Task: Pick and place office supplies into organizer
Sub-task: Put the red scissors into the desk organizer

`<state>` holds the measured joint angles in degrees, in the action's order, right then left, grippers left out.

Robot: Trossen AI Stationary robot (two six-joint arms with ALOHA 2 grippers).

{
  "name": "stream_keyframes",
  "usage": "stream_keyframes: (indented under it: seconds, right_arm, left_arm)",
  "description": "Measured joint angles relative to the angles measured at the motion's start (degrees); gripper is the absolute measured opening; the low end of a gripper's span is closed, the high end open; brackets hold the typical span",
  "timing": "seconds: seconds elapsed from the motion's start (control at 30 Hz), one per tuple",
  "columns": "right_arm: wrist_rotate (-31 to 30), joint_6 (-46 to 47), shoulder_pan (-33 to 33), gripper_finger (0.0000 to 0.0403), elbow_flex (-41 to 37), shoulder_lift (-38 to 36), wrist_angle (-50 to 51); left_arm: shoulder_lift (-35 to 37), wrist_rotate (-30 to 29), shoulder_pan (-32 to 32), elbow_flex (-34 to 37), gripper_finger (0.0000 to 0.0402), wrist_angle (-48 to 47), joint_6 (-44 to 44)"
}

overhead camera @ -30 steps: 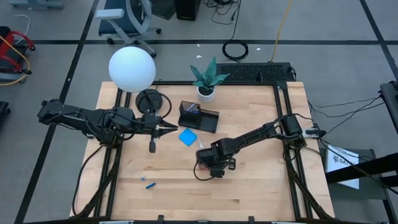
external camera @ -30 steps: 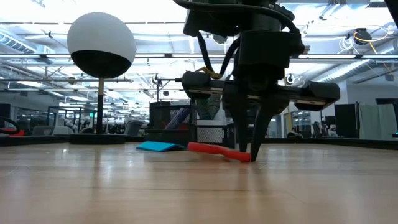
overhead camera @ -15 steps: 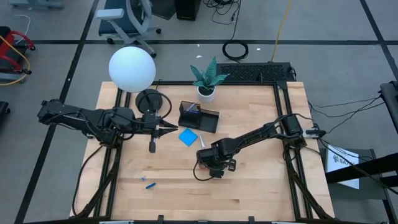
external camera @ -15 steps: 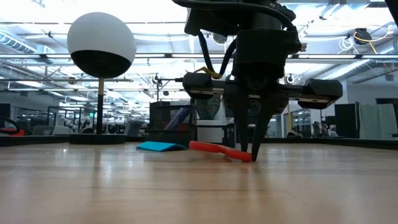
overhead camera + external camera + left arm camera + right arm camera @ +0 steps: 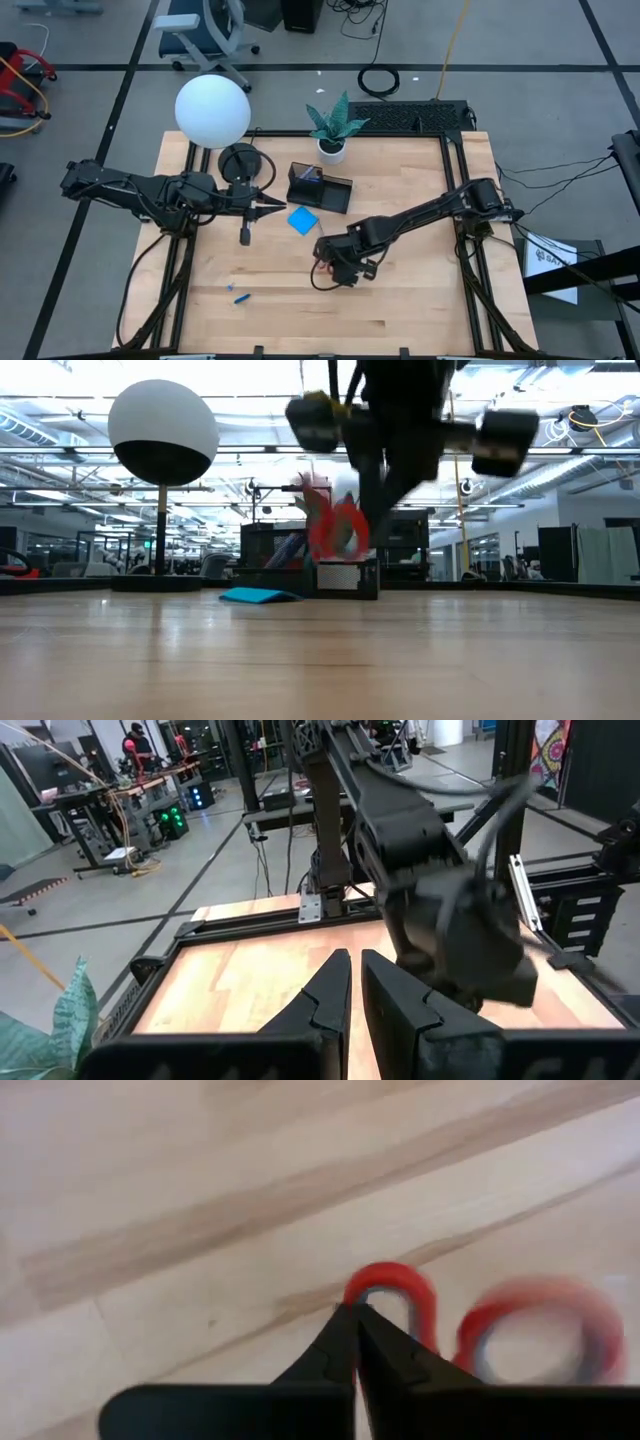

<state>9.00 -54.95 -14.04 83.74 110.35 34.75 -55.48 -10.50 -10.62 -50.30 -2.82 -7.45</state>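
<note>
The red-handled scissors [image 5: 335, 525] hang in the air above the table's middle, with my right gripper [image 5: 355, 1325] shut on them; the high view shows only a red bit [image 5: 322, 268] beside the gripper [image 5: 330, 262]. The black organizer [image 5: 320, 187] stands farther back. The blue note pad [image 5: 302, 220] lies flat in front of it. A tiny blue piece [image 5: 241, 297] lies near the front left. My left gripper [image 5: 280, 205] hovers shut and level, left of the note pad, with nothing between its fingers [image 5: 330, 985]. Bare table lies under it. My right gripper pinches the rim of one red handle loop [image 5: 385, 1280] between its two fingertips. The fingers come slanting down from above. The scissors are lifted clear of the table, and the second loop [image 5: 540, 1330] sticks out to one side.
A white globe lamp [image 5: 212, 110] on a round black base [image 5: 243, 162] stands at the back left. A white plant pot [image 5: 331, 150] stands behind the organizer. Bare wood lies along the near half of the table [image 5: 400, 310].
My right gripper has gone up and rolled its wrist, taking the scissors with it. They lay on the table a second ago and now hang clear of it, turned about, at the height of the organizer's top in the low view.
</note>
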Motion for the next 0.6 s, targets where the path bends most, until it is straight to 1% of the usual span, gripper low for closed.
stream_keyframes:
  seconds: [0.07, 0.3, 0.37, 0.47, 0.53, 0.6]
  right_arm:
    - [0.0, 1.8, 0.0, 0.0006, 0.0, -1.2, -1.2]
    - [-0.1, 10.1, 0.7, 0.0005, 0.1, -5.1, -6.6]
    - [-0.7, 11.1, 1.1, 0.0004, 0.1, -5.7, -6.8]
    - [-3.6, 13.8, 1.5, 0.0003, 0.1, -5.7, -6.9]
    - [-3.9, 16.0, 1.7, 0.0003, 0.1, -5.7, -5.6]
    - [-3.0, 17.2, 1.7, 0.0002, 0.1, -5.4, -4.6]
  left_arm:
    - [0.3, 0.0, 0.0, 0.0, 0.0037, 0.0, -0.4]
    - [1.2, 0.0, -0.1, 0.0, 0.0037, 0.1, -1.0]
    - [1.2, 0.0, -0.4, 0.0, 0.0037, -0.3, -1.0]
    - [1.2, 0.0, -1.0, 0.0, 0.0037, -0.7, -1.0]
    - [1.2, 0.0, -1.3, 0.0, 0.0037, -2.0, -0.8]
    - [1.2, 0.0, -1.8, 0.0, 0.0037, -4.0, -0.1]
